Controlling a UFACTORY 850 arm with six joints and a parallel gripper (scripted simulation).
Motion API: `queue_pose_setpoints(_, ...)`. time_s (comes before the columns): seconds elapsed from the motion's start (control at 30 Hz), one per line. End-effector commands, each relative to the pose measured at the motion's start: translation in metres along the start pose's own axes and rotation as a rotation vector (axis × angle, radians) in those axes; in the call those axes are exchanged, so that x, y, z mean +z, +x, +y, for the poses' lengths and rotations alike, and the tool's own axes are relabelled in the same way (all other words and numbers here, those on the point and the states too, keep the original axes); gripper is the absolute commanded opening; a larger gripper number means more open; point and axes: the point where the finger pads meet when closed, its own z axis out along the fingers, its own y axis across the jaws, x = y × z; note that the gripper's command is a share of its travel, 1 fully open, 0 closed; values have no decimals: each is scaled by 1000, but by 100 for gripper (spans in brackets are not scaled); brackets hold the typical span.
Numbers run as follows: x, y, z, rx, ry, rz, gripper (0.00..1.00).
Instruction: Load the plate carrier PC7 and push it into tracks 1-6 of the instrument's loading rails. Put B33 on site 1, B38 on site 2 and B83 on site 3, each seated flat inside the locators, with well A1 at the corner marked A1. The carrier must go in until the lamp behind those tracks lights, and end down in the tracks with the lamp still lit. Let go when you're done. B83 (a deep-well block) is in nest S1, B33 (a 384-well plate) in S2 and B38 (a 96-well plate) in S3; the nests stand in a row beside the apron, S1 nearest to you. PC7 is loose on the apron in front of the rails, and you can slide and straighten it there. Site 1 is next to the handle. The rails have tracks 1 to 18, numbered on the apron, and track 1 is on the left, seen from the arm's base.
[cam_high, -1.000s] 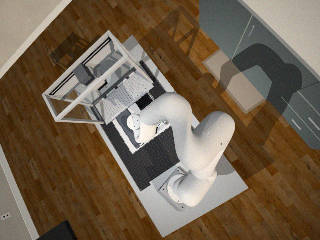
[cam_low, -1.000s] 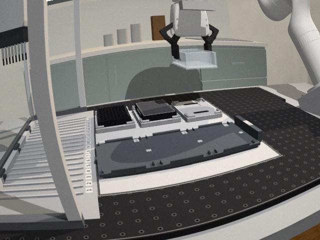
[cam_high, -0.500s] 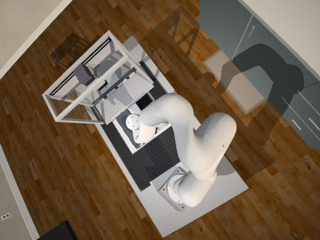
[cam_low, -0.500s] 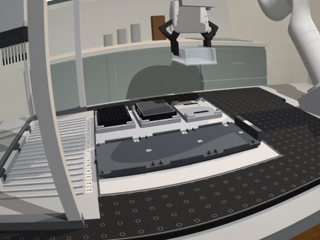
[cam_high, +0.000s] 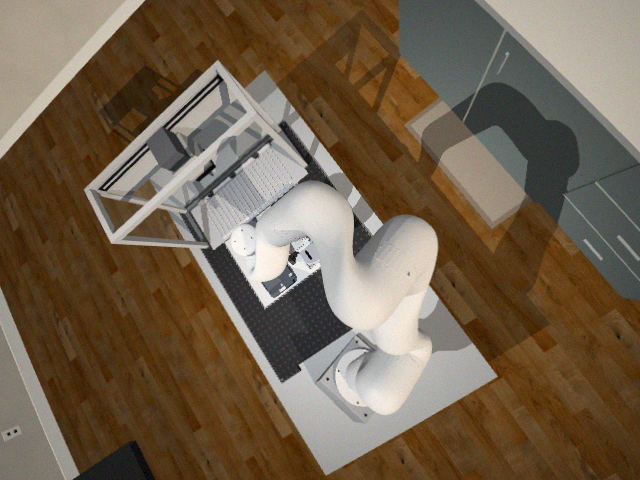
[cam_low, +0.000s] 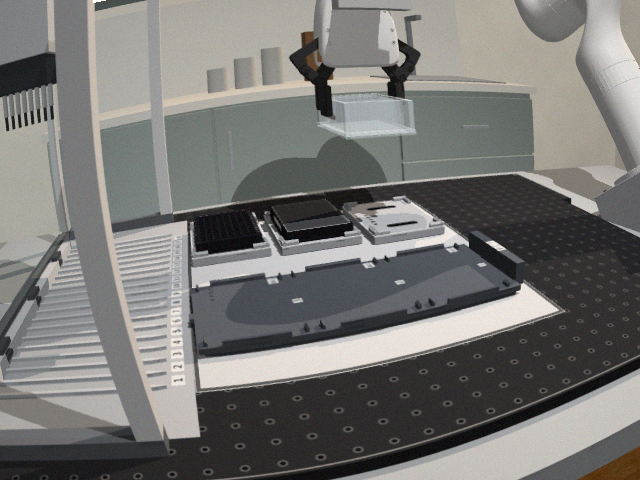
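My gripper (cam_low: 360, 98) is shut on the clear deep-well block B83 (cam_low: 368, 116) and holds it level, high above the nests. Nest S1 (cam_low: 393, 219) on the right is empty. The dark 384-well plate B33 (cam_low: 310, 218) sits in the middle nest. The black 96-well plate B38 (cam_low: 226, 230) sits in the left nest. The dark carrier PC7 (cam_low: 351, 294) lies empty on the white apron, slightly skewed, with its handle (cam_low: 496, 253) at the right end. In the overhead view the arm (cam_high: 310, 232) hides the gripper and most of the carrier (cam_high: 279, 284).
The loading rails (cam_low: 93, 310) lie at the left with track numbers (cam_low: 177, 330) along the apron edge. A white frame post (cam_low: 98, 217) of the instrument stands in front of the rails. The arm's base (cam_high: 372, 377) is at the table's near end.
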Motion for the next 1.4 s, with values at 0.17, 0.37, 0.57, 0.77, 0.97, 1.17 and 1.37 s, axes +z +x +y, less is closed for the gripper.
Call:
queue_pose_setpoints(0.17,0,28,31,0,-1,1,0)
queue_pose_setpoints(0.37,0,48,53,0,-1,1,0)
queue_pose_setpoints(0.57,0,62,68,0,-1,1,0)
queue_pose_setpoints(0.77,0,82,90,0,-1,1,0)
queue_pose_setpoints(0.97,0,99,109,0,-1,1,0)
queue_pose_setpoints(1.17,0,116,127,0,-1,1,0)
queue_pose_setpoints(1.37,0,136,149,0,-1,1,0)
